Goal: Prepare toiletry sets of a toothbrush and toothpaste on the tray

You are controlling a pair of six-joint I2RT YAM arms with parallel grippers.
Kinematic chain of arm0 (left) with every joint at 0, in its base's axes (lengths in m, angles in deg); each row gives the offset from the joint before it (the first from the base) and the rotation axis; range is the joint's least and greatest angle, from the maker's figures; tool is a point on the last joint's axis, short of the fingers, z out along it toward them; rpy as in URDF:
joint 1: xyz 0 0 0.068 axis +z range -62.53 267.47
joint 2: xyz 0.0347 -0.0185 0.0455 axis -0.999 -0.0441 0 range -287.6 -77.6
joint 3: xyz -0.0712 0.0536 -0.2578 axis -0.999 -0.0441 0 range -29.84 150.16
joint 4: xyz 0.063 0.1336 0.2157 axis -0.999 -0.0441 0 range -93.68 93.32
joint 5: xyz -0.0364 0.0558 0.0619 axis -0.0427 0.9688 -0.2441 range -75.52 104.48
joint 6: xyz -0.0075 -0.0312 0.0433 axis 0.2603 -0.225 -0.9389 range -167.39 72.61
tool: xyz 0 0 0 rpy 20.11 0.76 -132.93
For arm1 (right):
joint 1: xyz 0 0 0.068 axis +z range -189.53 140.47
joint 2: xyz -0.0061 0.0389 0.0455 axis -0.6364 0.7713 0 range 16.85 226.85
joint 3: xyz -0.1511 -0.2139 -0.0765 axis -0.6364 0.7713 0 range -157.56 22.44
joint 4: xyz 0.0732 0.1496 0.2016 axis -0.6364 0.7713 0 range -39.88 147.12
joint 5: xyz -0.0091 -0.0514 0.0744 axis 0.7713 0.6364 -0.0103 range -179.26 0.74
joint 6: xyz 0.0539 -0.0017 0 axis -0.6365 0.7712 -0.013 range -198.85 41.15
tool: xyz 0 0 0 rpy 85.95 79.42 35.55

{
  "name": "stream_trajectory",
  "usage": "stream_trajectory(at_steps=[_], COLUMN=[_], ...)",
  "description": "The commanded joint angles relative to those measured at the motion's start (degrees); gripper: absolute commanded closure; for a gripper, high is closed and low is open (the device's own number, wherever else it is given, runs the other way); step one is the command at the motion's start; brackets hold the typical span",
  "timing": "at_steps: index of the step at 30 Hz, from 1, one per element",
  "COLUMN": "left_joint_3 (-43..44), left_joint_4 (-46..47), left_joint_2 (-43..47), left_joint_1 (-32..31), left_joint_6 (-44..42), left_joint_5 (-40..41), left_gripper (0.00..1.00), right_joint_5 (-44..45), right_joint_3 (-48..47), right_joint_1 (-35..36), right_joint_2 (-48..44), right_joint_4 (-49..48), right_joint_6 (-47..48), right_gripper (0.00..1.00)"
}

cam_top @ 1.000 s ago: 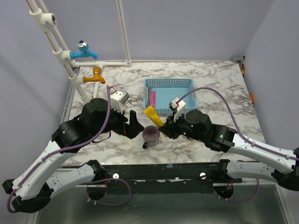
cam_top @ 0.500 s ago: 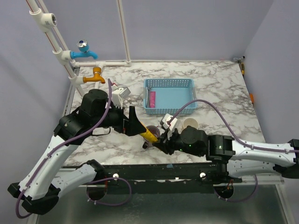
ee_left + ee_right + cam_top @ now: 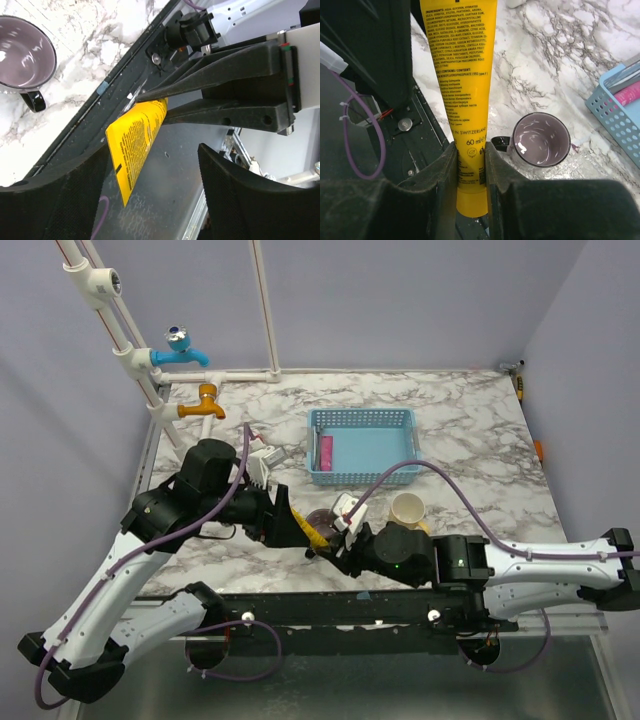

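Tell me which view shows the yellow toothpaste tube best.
Right wrist: the yellow toothpaste tube fills the frame, print legible, clamped in the right gripper. Left wrist shows it smaller and tilted; top external shows only a yellow sliver.

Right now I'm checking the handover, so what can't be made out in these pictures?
Yellow tube: top view, mostly hidden between left gripper and right gripper.
Its wide end: right wrist view, cut by top edge.
Basket: right wrist view, cut by right edge.
Purple cup: top view, partly behind right gripper.

Right hand (image 3: 470,167) pulled back to the near edge with yellow toothpaste (image 3: 462,75), left hand (image 3: 290,520) closer beside it
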Motion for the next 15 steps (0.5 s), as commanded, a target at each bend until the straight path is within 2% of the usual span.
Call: stream_trajectory(at_steps=[1, 15], left_joint_3=[-0.6, 0.2], left_joint_4=[-1.0, -1.6], left_joint_2=[0.8, 0.0], left_joint_1=[0.4, 0.4], left_joint_6=[-1.4, -2.1], left_joint_5=[-3.9, -3.5], left_gripper=[0.32, 0.49], right_joint_5=[3.6, 7.1], right_joint_3=[-2.6, -2.5], right_joint_1=[1.3, 4.1], right_joint_2=[1.0, 2.3], right_joint_4=[-3.2, -2.4], right_joint_6=[1.7, 1.6], right_gripper=[0.79, 0.79])
